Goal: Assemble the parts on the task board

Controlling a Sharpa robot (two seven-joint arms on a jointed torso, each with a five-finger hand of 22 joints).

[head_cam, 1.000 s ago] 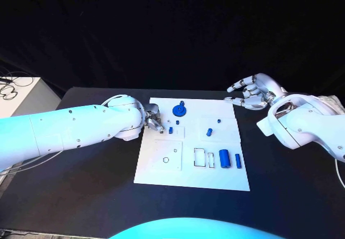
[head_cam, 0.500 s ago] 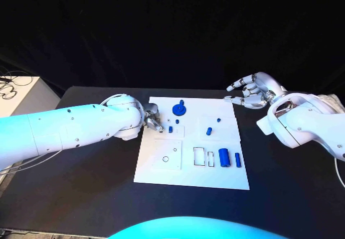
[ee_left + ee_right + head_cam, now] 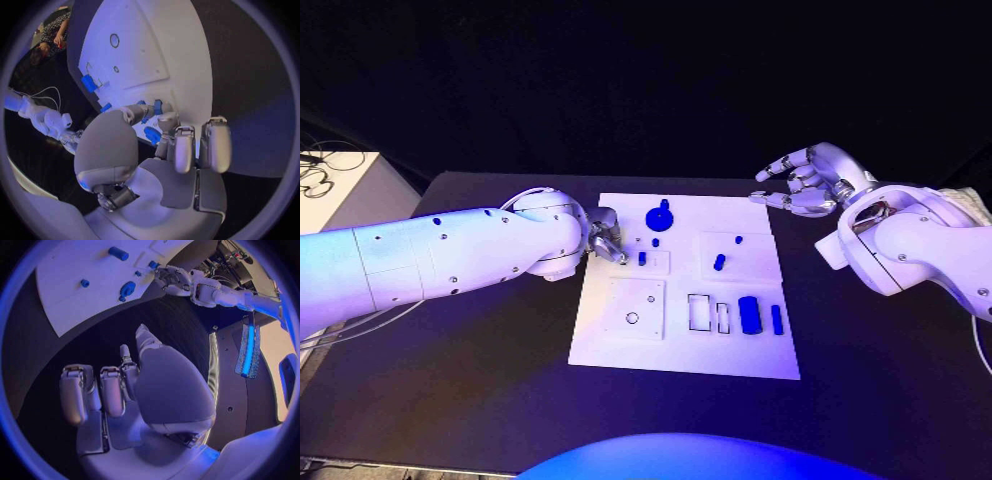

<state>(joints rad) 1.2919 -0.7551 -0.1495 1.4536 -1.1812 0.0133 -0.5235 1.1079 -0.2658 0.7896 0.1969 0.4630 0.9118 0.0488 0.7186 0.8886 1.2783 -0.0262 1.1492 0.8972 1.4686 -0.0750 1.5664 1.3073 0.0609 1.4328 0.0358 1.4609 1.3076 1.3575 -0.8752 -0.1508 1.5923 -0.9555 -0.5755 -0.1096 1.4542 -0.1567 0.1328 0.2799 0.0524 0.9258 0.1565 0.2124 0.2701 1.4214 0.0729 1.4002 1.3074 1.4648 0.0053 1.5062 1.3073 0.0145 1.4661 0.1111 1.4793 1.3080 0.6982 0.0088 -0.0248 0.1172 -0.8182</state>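
Parts (image 3: pixel 749 315) lie on the white task board (image 3: pixel 682 350) mid-worktop (image 3: pixel 473 400). Your left hand (image 3: pixel 604 243) sits at the board's left edge, fingertips nearly closed beside a small blue part (image 3: pixel 157 106). Your right hand (image 3: pixel 800 186) hovers off the far right corner, fingers apart, empty.

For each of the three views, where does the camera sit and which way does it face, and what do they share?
Head view: on the robot's head, looking down at the task board; both arms, left hand, right hand.
Left wrist view: behind the left hand, facing the board; fingers curled.
Right wrist view: behind the right hand, facing the board's corner and the left hand.
Shared: the board and the left hand.
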